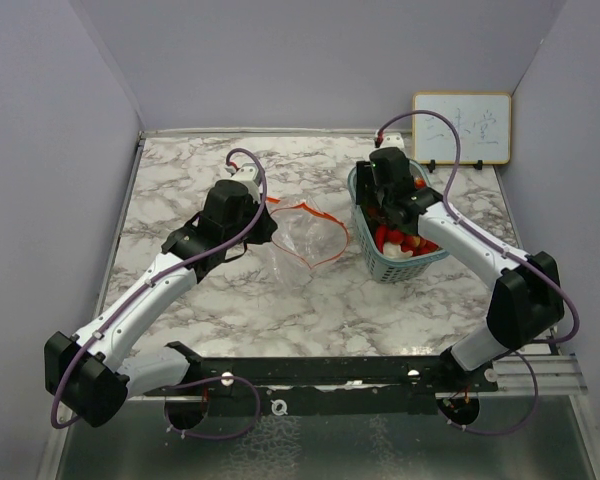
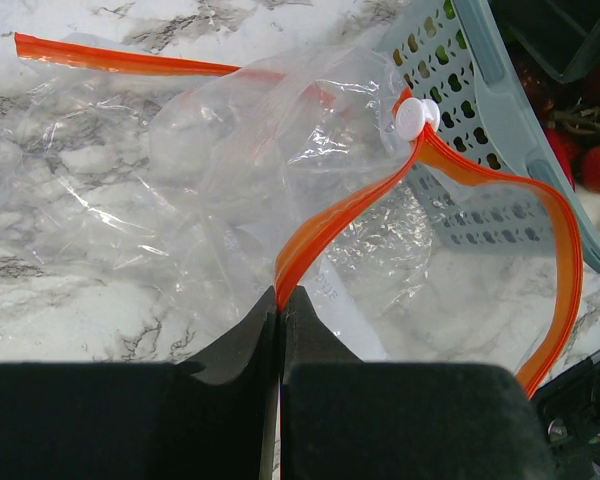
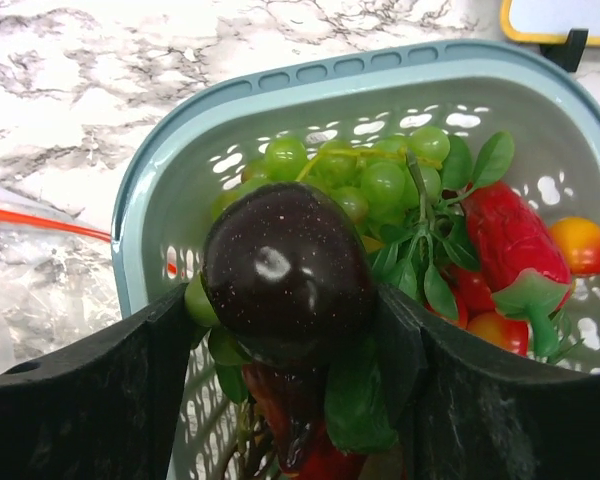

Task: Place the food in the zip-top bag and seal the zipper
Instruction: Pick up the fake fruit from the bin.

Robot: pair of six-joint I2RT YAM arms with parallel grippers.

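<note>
The clear zip-top bag hangs above the marble table, its mouth held open toward the teal basket. My left gripper is shut on the orange-red zipper below the white slider. My right gripper is over the basket, closing on a glossy dark purple-brown round toy fruit with green leaves hanging under it. The rest of the food is in the basket: green grapes, red pieces and an orange-yellow piece.
The basket's rim stands just right of the bag's mouth. A small whiteboard stands at the back right. Walls close in the table at left, back and right.
</note>
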